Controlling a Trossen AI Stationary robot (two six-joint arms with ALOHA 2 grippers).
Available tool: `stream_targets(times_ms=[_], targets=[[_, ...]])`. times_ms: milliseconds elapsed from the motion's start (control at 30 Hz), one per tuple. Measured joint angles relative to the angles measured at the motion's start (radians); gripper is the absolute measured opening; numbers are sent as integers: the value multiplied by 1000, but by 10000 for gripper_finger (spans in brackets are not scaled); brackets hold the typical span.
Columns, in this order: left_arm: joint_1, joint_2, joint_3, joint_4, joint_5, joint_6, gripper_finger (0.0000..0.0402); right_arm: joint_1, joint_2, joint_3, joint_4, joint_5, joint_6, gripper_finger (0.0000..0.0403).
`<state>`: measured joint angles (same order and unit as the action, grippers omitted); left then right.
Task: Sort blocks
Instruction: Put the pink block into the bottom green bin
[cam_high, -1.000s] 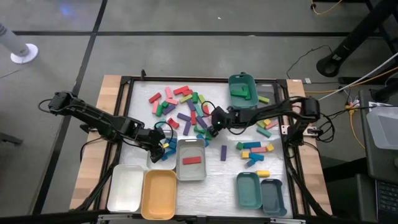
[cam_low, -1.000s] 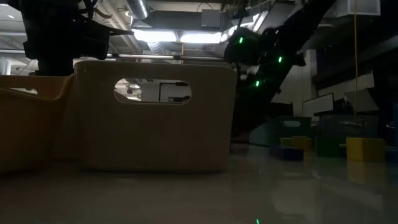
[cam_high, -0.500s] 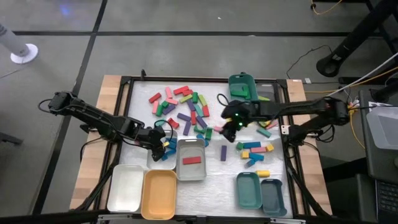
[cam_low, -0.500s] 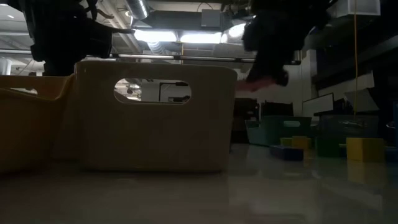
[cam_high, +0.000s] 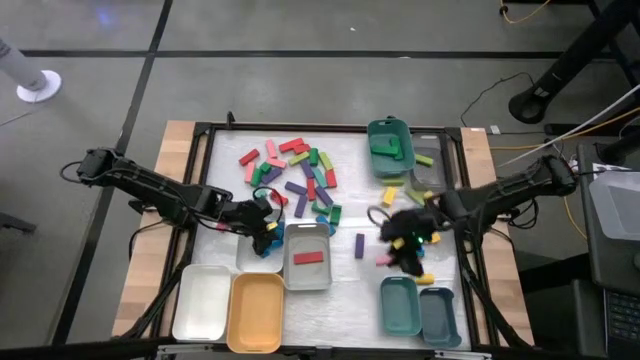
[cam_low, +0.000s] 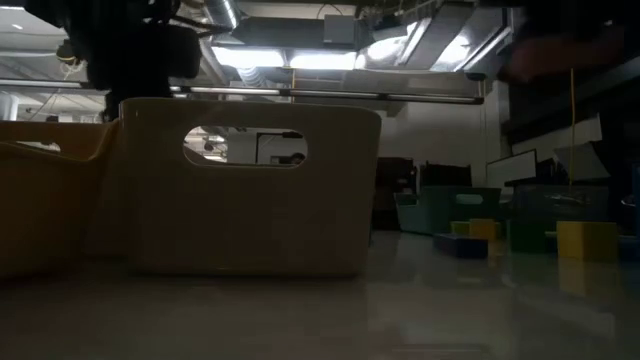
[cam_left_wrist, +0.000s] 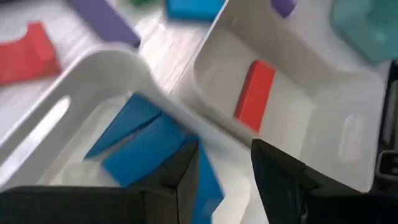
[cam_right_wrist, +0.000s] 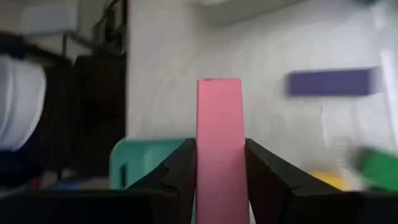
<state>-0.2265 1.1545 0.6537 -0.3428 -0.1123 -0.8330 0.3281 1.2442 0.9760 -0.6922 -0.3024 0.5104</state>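
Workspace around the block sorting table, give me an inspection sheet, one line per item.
Surface: white table, wood strips at both sides.
Job's things: mixed blocks piled at the far centre; red block in the grey tray; blue blocks in the white tray.
Clutter: nothing seen.
Grippers: left gripper open over the white tray's blue blocks; right gripper shut on a pink block, above the teal tray.
Cables: yellow cable along the right side.
Surroundings: grey floor; dim room with ceiling lights.
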Motion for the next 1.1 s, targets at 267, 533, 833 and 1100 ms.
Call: stream_targets(times_ms=[267, 533, 833, 1100], targets=[[47, 0, 0, 98, -1, 33, 134, 239, 0, 0, 0, 102, 62, 120], [72, 0, 0, 183, -7, 88, 134, 374, 43, 0, 1, 110, 64, 121], [73, 0, 0, 239, -7, 104, 134, 414, 142, 0, 3, 144, 95, 122], [73, 0, 0, 242, -7, 101, 134, 411, 204, 0, 9, 135, 96, 137]])
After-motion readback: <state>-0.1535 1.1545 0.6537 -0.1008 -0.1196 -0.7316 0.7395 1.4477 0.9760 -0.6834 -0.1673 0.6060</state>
